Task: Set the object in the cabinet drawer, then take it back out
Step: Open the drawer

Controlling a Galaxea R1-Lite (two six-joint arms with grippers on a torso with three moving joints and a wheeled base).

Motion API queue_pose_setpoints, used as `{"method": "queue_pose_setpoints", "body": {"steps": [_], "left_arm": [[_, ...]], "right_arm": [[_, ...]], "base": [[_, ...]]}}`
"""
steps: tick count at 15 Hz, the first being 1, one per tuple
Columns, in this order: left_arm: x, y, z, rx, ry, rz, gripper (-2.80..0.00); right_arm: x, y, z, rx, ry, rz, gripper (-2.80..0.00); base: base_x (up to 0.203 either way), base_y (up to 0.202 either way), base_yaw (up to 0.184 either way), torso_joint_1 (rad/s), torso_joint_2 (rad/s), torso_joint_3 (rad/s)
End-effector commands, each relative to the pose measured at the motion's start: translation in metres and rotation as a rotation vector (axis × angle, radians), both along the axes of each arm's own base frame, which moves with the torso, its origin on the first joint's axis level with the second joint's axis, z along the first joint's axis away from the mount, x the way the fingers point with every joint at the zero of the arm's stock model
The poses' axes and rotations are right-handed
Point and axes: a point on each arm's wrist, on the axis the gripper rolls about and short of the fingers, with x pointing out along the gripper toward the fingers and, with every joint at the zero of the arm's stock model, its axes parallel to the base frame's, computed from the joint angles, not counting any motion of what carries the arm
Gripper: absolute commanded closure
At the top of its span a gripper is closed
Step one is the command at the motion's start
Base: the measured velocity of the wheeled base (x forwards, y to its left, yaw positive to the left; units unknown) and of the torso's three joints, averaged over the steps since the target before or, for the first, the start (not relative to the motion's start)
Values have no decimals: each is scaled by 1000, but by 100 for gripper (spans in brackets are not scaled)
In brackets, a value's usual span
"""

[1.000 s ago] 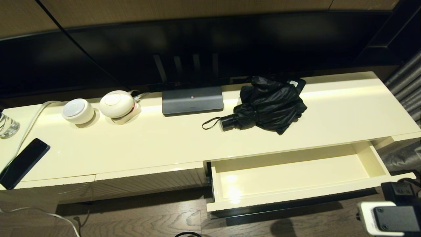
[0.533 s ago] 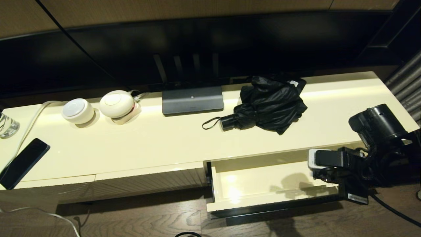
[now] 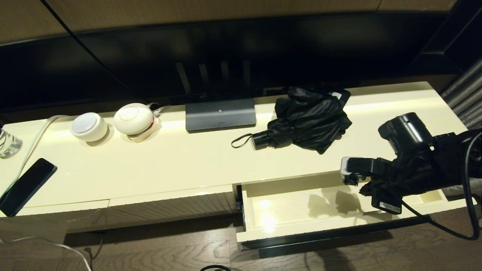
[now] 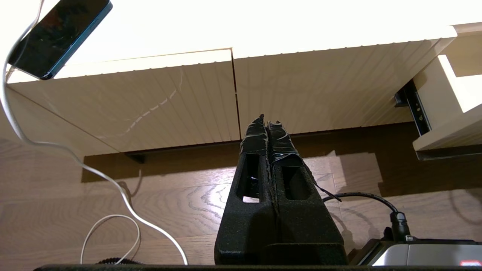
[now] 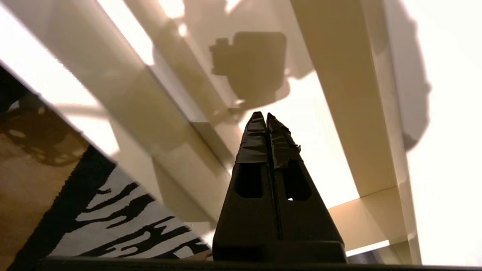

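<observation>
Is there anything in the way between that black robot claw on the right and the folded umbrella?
No: in the head view, only bare cabinet top separates the right gripper from the umbrella.

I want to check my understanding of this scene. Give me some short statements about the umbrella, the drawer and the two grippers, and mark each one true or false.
1. The umbrella lies inside the drawer. False: it lies on the cabinet top, behind the drawer.
2. The drawer is pulled open, and nothing lies in the part that shows. True.
3. The right gripper holds the umbrella. False: its fingers are shut on nothing, above the open drawer.
4. The left gripper is shut, low before the closed ribbed panels. True.
5. The phone lies beside the umbrella. False: it lies at the far left end of the cabinet top.
</observation>
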Motion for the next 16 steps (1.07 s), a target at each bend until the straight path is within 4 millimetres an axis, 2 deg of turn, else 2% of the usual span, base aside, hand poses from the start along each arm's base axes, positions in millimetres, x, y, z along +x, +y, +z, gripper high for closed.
{"method": "queue_pose_setpoints", "body": {"steps": [1, 6, 16], "left_arm": [[0, 0, -1, 0, 4, 1, 0], [0, 0, -1, 0, 4, 1, 0], [0, 0, -1, 0, 4, 1, 0]], "right_arm": [[13, 1, -9, -5, 5, -3, 0], [21, 4, -22, -9, 31, 1, 0], [-8, 2, -41, -38, 162, 57, 0]], "base": [[0, 0, 0, 0, 0, 0], [0, 0, 0, 0, 0, 0], [0, 0, 0, 0, 0, 0]]}}
